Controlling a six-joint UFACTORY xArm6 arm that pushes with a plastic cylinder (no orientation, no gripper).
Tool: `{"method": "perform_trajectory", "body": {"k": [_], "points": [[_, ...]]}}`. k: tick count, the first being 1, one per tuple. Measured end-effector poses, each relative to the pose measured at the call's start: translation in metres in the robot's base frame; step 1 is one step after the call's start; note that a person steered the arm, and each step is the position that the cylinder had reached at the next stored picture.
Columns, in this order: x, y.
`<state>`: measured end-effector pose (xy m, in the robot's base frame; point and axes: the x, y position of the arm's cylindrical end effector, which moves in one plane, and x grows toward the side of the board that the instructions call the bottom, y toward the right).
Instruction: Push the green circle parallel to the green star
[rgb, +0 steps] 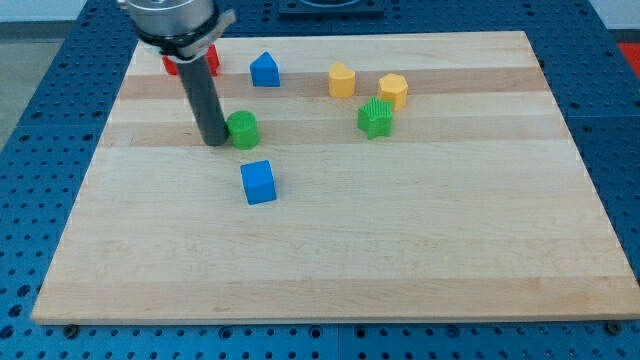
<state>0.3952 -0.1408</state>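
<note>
The green circle (243, 130) stands on the wooden board, left of centre. The green star (375, 118) stands to its right, slightly nearer the view's top. My tip (214, 140) rests on the board right against the green circle's left side. The rod rises up to the arm at the view's top left.
A blue cube (258, 182) lies just below the green circle. A blue pentagon-like block (264, 69) sits above it. Two yellow blocks (342, 80) (393, 90) stand above the green star. A red block (208, 60) is partly hidden behind the rod. The wooden board (400, 240) rests on a blue table.
</note>
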Motion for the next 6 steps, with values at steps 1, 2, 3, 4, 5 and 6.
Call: {"method": "perform_trajectory", "body": {"k": [1,2,3,4,5,6], "points": [[-0.012,0.018],[-0.022,0.035],[-0.022,0.057],[-0.022,0.079],[-0.021,0.095],[-0.017,0.112]]}}
